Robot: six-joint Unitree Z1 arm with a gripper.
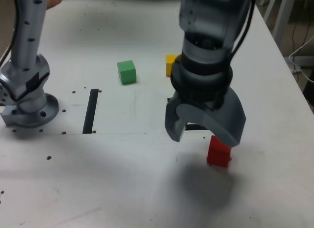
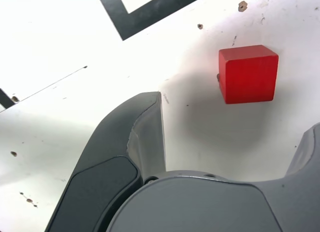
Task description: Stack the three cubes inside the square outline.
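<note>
Gripper, grey, two-fingered [image 1: 206, 138]: stood wide open above the white tabletop [image 1: 122, 188], its grasp empty.

Square outline of thick black tape [image 2: 131, 24]: lay flat on the tabletop, largely hidden behind the gripper in the exterior view; one corner showed in the wrist view, with bare white surface inside it. The rest of its contents could not be told.

Red cube, solid-coloured [image 2: 250, 74]: sat flat outside the outline, near that corner, ahead of the gripper's fingers and touching neither; two side faces and the top showed in the wrist view. Sides looked about equal, giving no long axis.

Green cube [image 1: 126, 72]: sat flat, well apart, a side face turned towards the exterior camera.

Yellow cube [image 1: 170, 65]: partly hidden by the arm [image 1: 208, 31]; its facing could not be told.
</note>
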